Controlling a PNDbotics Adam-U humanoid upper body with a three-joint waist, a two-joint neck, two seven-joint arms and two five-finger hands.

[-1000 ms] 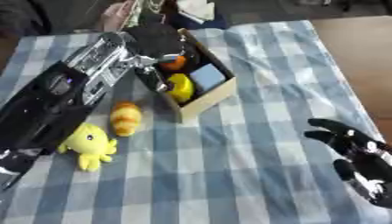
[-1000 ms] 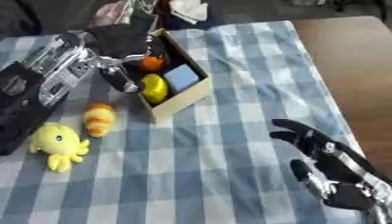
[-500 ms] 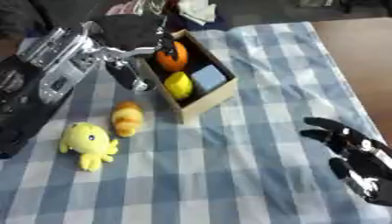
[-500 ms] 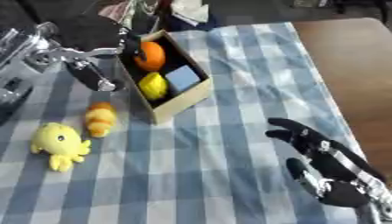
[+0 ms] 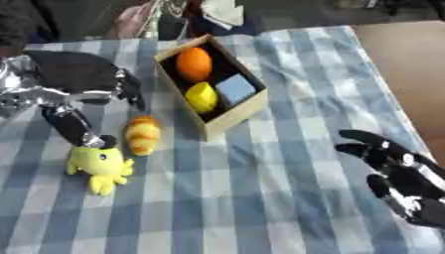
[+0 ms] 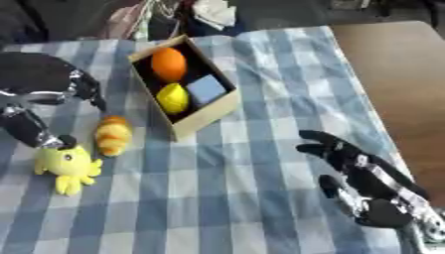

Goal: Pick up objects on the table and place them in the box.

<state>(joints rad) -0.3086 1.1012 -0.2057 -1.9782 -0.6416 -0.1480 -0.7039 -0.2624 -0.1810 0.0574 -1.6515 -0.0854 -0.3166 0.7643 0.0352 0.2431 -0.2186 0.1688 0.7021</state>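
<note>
The open wooden box (image 5: 231, 117) stands at the table's middle back and holds an orange (image 5: 194, 63), a yellow lemon-like thing (image 5: 201, 96) and a pale blue cube (image 5: 235, 89). Left of the box lies an orange-and-yellow striped bread-like thing (image 5: 142, 135). A yellow soft toy with several legs (image 5: 100, 166) lies further left and nearer. My left hand (image 5: 76, 77) hovers at the left, open and empty, with one finger (image 5: 73, 129) in the air above the toy. At the lower right my right hand (image 6: 365, 171) hovers open, fingers pointing left.
A blue-and-white checked cloth (image 5: 260, 198) covers the table. Bare brown tabletop (image 6: 391, 74) shows along the right side. Dark and pale clutter (image 5: 213, 12) lies beyond the far edge behind the box.
My left hand has drawn back from the box to the left and nearer, leaving the orange inside. Its finger is now above the yellow toy. The right hand has barely moved.
</note>
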